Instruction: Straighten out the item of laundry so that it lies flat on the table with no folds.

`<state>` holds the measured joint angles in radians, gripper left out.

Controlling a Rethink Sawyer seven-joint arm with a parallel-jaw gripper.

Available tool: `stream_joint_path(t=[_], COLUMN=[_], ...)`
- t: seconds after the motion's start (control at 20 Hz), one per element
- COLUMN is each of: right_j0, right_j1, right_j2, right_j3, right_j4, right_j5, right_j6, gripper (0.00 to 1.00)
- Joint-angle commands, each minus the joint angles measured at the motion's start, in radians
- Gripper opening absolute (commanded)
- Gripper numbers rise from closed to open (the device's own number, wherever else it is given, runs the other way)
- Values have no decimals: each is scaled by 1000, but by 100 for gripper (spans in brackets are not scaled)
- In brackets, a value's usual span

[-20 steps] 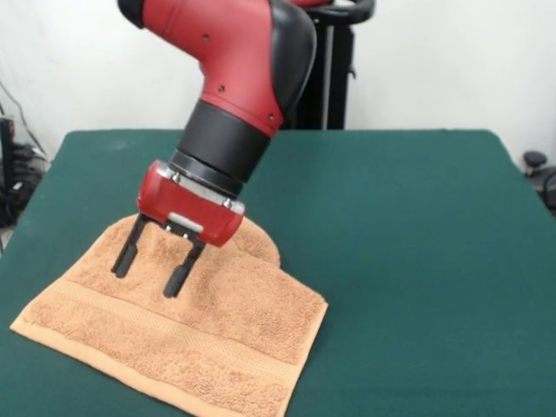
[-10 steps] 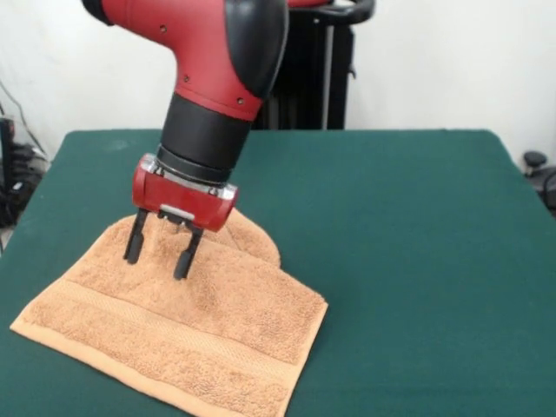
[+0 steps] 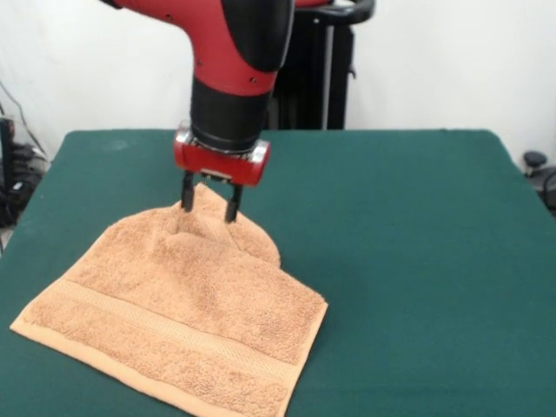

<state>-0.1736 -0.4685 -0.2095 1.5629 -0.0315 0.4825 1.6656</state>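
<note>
The orange-tan towel lies on the green table at the near left in the front view. Its near part is flat, with a woven band along the near hem. Its far part is bunched, with a rounded folded hump at the far right. My gripper points straight down at the towel's far edge. It is open, and its two black fingers stand on either side of a small raised peak of cloth. I cannot tell whether the tips touch the table.
The black pedestal stands behind the table's far edge. Cables and dark gear sit past the left edge, and a black object past the right edge. The table's right half is bare green cloth.
My gripper has moved from over the middle of the towel to its far edge, away from the camera and to the right. It has turned from tilted to vertical. The towel's far edge now peaks between the fingers.
</note>
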Motion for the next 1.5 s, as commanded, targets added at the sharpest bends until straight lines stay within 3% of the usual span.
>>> stream_joint_path(t=[0.05,0.2,0.55,1.1,1.5], right_j0=[-26,-40,-59,-2,72], right_j1=[-48,-52,34,203,226], right_j2=[199,220,251,165,108], right_j3=[146,177,161,65,50], right_j4=[4,-3,-38,-60,7], right_j5=[94,58,-104,-320,-326], right_j6=[8,18,63,147,192], gripper=[100,100,100,100,100])
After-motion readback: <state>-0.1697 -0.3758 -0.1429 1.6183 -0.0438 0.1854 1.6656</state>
